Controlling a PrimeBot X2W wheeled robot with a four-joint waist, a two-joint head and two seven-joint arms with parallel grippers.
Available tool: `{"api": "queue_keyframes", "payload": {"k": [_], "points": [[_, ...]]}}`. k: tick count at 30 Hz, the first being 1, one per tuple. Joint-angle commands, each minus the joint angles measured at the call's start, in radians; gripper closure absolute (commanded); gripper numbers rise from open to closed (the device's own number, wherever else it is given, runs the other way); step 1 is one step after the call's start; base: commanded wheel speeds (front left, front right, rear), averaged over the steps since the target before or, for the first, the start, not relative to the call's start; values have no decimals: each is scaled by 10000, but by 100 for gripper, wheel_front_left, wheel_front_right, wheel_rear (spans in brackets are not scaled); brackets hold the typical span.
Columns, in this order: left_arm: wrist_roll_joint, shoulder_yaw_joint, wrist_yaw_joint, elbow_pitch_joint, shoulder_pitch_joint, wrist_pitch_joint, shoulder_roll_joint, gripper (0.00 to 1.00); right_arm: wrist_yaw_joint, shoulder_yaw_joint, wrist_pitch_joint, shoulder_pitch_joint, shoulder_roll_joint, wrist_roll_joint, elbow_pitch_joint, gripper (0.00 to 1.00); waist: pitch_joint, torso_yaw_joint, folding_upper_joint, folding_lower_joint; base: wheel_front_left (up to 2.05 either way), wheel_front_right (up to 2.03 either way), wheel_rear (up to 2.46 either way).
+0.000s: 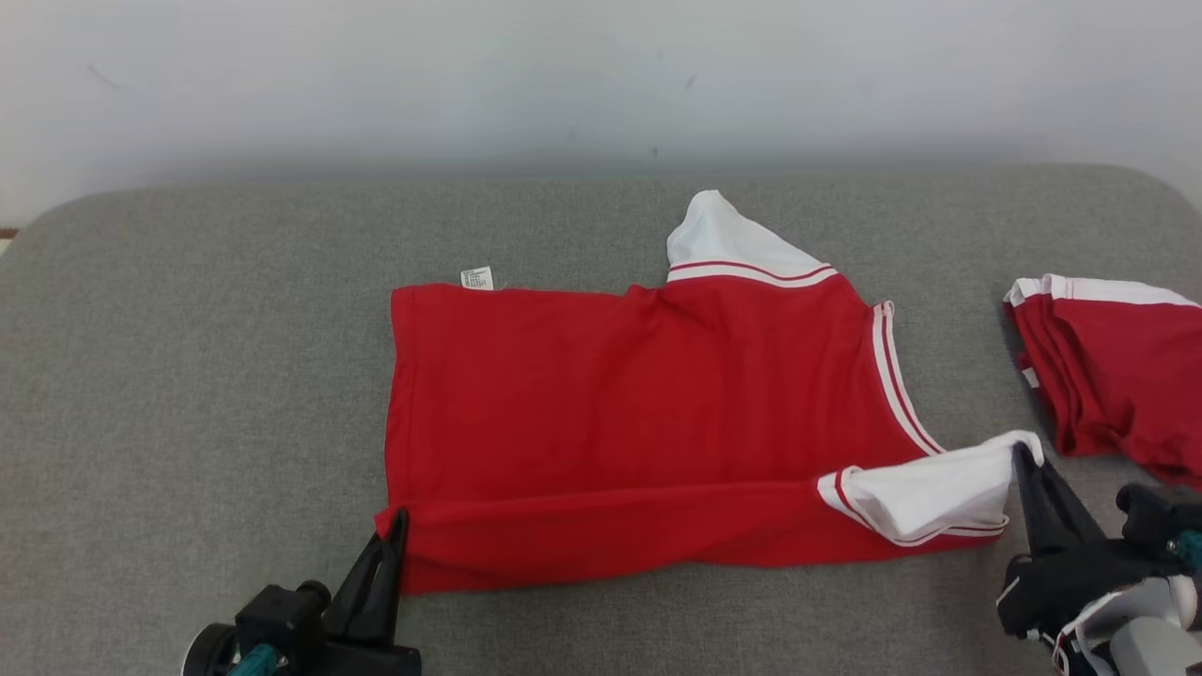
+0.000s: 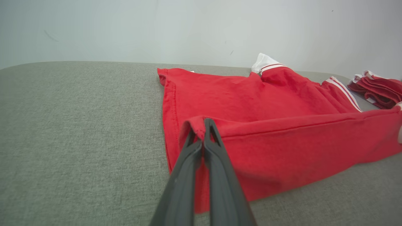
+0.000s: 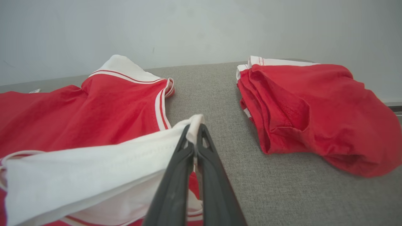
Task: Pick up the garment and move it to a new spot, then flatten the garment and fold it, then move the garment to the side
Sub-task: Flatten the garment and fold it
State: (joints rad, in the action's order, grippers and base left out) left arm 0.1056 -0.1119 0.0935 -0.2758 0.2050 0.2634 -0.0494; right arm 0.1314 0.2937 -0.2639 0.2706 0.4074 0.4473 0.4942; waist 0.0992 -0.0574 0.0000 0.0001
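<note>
The garment [image 1: 639, 413] is a red shirt with white, red-striped sleeves, spread across the grey cushioned surface. Its near edge is lifted and rolled over toward the far side. My left gripper [image 1: 399, 522] is shut on the red near-left corner of the garment [image 2: 201, 124]. My right gripper [image 1: 1025, 453] is shut on the white sleeve at the near-right corner of the garment [image 3: 194, 127]. The other white sleeve [image 1: 723, 246] points toward the far wall.
A second red garment [image 1: 1113, 376], folded in a loose pile, lies at the right edge of the grey surface [image 1: 188, 376], close to my right gripper. A white wall [image 1: 601, 84] rises behind the surface. A small white label [image 1: 477, 278] sticks out at the shirt's far-left corner.
</note>
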Motion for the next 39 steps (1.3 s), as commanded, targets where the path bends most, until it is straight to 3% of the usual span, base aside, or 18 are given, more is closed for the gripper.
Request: {"api": "queue_keyframes", "payload": {"k": [1, 15, 39], "points": [[56, -7, -69, -143, 204, 13, -28, 100, -18, 53, 1, 316, 85, -85, 80, 100, 361, 123, 0, -1, 0, 0, 0], [-116, -260, -67, -944, 1235, 13, -29, 100, -18, 899, 2, 2007, 22, -145, 1540, 100, 957, 310, 0, -1, 0, 0, 0], [-332, -292, -163, -1607, 2524, 13, -28, 100, -18, 1082, 2, 3315, -9, -560, 2086, 100, 1489, 394, 0, -1, 0, 0, 0]]}}
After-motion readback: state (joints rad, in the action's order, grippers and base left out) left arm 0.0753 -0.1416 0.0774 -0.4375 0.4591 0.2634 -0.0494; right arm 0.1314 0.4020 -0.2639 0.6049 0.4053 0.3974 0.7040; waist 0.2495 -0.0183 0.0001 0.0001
